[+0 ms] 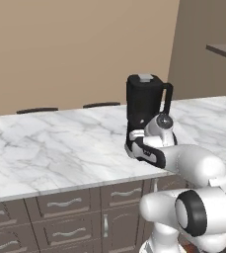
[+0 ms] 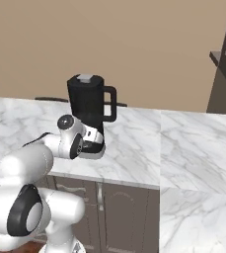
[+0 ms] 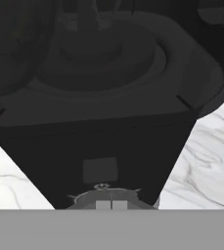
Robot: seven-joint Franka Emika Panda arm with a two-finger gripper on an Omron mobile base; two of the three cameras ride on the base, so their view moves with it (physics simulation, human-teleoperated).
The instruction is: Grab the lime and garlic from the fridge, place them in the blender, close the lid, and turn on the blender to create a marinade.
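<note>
The black blender stands on the marble counter, its handle to the right. The lid sits on top of the jug, light grey cap up. The same blender rises just behind my hand in the right base view. My gripper is shut, its two tips pressed together against the front of the blender's base, just below a small grey square button. Nothing is held between the fingers. The lime and the fridge are out of view; the jug is dark but see-through.
The marble counter stretches wide to the left and turns a corner on the right. Brown drawers and doors run below its front edge. Two dark chair backs show behind the counter.
</note>
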